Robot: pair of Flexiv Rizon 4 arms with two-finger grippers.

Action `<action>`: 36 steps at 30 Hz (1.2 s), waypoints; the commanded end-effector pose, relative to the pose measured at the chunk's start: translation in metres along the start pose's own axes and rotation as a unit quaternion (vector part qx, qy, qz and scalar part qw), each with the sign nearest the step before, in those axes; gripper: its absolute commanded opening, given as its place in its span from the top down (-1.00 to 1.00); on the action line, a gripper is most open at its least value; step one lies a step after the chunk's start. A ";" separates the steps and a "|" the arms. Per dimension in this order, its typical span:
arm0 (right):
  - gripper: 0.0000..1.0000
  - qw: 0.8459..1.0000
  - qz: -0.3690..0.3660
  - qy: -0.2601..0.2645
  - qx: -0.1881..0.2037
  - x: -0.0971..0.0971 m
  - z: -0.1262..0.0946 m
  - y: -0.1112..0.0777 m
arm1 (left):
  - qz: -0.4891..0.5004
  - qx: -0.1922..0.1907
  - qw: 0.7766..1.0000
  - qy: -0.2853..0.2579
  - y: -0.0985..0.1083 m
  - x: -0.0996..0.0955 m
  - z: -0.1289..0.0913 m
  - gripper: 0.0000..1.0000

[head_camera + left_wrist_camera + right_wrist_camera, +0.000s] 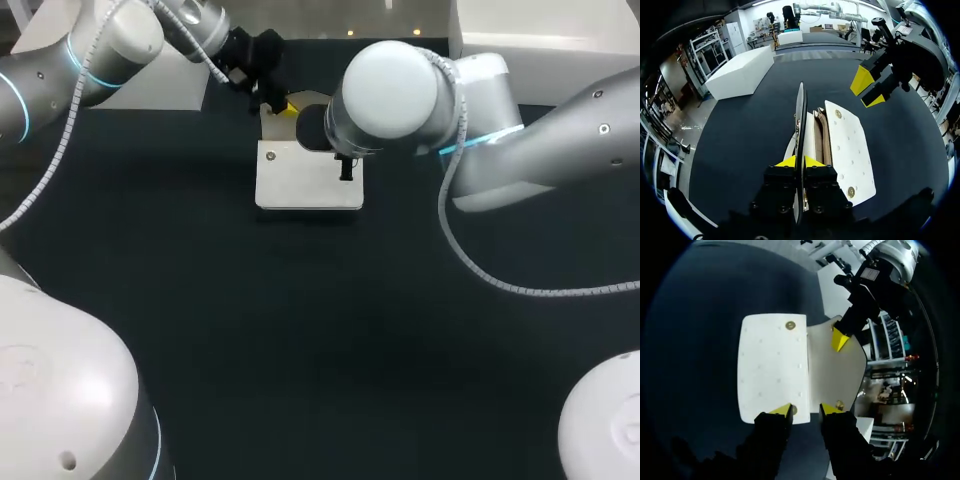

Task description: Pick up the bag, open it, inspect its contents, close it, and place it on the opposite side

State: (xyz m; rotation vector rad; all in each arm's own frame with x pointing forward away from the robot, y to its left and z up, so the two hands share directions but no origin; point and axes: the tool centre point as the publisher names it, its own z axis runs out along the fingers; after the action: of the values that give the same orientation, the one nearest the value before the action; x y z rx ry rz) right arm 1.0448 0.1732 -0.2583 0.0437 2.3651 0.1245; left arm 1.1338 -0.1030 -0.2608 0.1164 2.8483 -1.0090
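Left gripper (pixel 800 161) pinches the upright flap (pixel 800 115), right gripper (pixel 806 410) is open with the bag (pixel 772 365) just under it; it looks light, stiff, slick, so you grip flap edges deep.

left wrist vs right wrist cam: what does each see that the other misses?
Left wrist only: tan lining inside the open bag, and the flap seen edge-on, pinched in the left gripper. Right wrist only: the flap's broad face, and the right gripper open above the bag's edge. Both: the white bag lying on the black table, with the other arm's gripper in sight.
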 end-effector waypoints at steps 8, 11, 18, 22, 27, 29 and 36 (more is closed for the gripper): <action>1.00 1.000 0.002 0.005 0.008 -0.017 0.015 0.007 | -0.006 -0.011 1.000 -0.011 -0.011 0.017 -0.017 1.00; 1.00 1.000 0.001 0.005 0.012 -0.020 0.018 0.007 | -0.008 -0.012 1.000 -0.009 -0.012 0.019 -0.019 1.00; 1.00 1.000 0.000 0.011 0.016 -0.026 0.029 0.007 | -0.013 -0.016 1.000 -0.011 -0.016 0.023 -0.026 1.00; 1.00 1.000 -0.002 0.022 0.018 -0.027 0.036 0.008 | -0.012 -0.015 1.000 -0.020 -0.018 0.026 -0.031 1.00; 1.00 0.999 -0.005 0.032 0.017 -0.028 0.044 0.010 | -0.004 -0.008 0.999 -0.034 -0.021 0.029 -0.037 1.00; 1.00 0.999 -0.005 0.035 0.016 -0.029 0.046 0.010 | -0.002 -0.006 0.999 -0.038 -0.022 0.030 -0.038 1.00; 1.00 0.999 -0.006 0.043 0.020 -0.030 0.053 0.009 | 0.005 -0.007 0.999 -0.050 -0.024 0.031 -0.041 1.00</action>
State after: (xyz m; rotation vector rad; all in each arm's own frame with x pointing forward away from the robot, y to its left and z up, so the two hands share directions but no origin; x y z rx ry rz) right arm 1.0992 0.1811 -0.2739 0.0410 2.4486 0.0829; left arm 1.1023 -0.0956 -0.2198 0.0855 2.7790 -0.9691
